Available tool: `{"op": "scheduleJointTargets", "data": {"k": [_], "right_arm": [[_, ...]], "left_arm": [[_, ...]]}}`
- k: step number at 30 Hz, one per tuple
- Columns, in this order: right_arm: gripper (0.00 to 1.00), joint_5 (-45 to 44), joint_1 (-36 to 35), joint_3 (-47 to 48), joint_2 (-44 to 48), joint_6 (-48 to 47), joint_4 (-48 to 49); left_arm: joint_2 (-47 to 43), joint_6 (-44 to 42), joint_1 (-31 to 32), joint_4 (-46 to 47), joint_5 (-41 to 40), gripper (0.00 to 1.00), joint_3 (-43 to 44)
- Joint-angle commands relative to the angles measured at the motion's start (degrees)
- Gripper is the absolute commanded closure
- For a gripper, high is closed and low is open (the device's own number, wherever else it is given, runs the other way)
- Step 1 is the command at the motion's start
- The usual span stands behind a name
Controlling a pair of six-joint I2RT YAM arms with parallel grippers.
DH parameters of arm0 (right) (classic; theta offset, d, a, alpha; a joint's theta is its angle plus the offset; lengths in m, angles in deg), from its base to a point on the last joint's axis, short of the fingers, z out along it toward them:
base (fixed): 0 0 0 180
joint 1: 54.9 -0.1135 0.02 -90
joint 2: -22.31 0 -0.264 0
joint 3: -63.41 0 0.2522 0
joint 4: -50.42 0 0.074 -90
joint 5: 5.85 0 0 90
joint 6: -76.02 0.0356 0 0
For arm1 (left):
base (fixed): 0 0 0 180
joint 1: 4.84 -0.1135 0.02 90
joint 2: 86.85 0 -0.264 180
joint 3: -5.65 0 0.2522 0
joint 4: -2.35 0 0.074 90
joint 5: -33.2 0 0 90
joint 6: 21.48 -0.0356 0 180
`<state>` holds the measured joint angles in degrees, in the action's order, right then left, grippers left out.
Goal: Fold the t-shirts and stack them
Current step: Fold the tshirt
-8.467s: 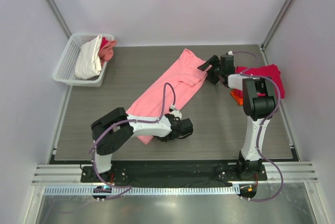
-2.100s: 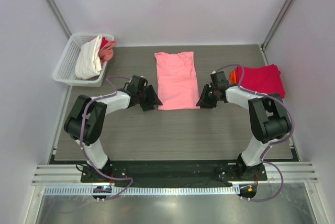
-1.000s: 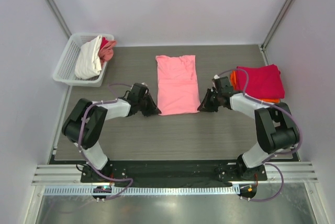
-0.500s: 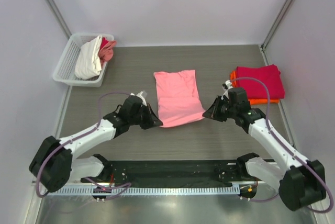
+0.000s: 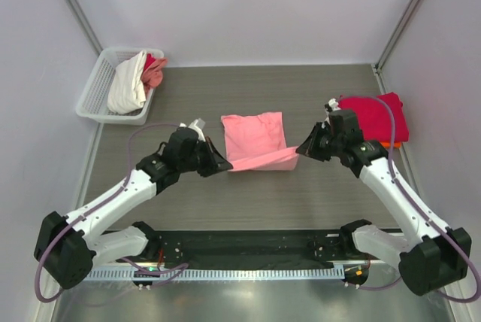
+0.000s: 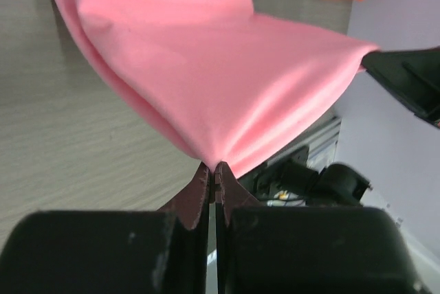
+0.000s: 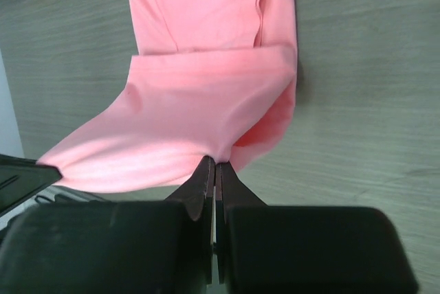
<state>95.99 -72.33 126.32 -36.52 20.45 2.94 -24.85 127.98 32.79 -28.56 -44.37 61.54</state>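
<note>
**Both pincers clenched on the salmon-pink shirt's near edge**

The left gripper (image 6: 212,170) is pinched fully closed on the near left corner of the salmon-pink t-shirt (image 5: 255,138). The right gripper (image 7: 211,165) is pinched just as tight on the near right corner. In both wrist views the cloth fans up from between the fingertips. The edge hangs stretched between the two pincers, lifted off the table (image 5: 316,194), while the far part of the shirt lies flat in the middle of it.

Half a second before, the shirt lay longer on the table, its near edge low and closer to the arm bases. Now that edge has been raised and carried toward the far side, so the flat part is shorter.

Counted, there are two arms, two grippers and one white basket (image 5: 94,89) at the far left corner. Six shirts show: the salmon-pink one, a crimson t-shirt (image 5: 376,115) folded at the right edge on an orange t-shirt (image 5: 389,144), and a white t-shirt, a red t-shirt and a coral-pink t-shirt (image 5: 155,70) in the basket.
</note>
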Motion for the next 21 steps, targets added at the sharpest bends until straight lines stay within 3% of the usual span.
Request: {"op": "scheduleJointTargets", "data": {"k": [1, 11, 21], "right_arm": [[0.99, -5.24, 0.12, 7.26, -5.65, -2.79, 1.28], [0.99, -5.51, 1.43, 22.39, -24.39, -3.5, 4.18], [0.99, -2.87, 4.42, 35.22, -42.76, -2.18, 7.43]], "left_arm": [[1.89, -2.07, -3.78, -2.36, 1.11, 1.0, 3.83], [15.58, -5.49, -12.05, -1.4, 4.8, 1.0, 14.64], [35.1, -7.52, -19.6, -1.66, 6.29, 1.0, 32.9]]}}
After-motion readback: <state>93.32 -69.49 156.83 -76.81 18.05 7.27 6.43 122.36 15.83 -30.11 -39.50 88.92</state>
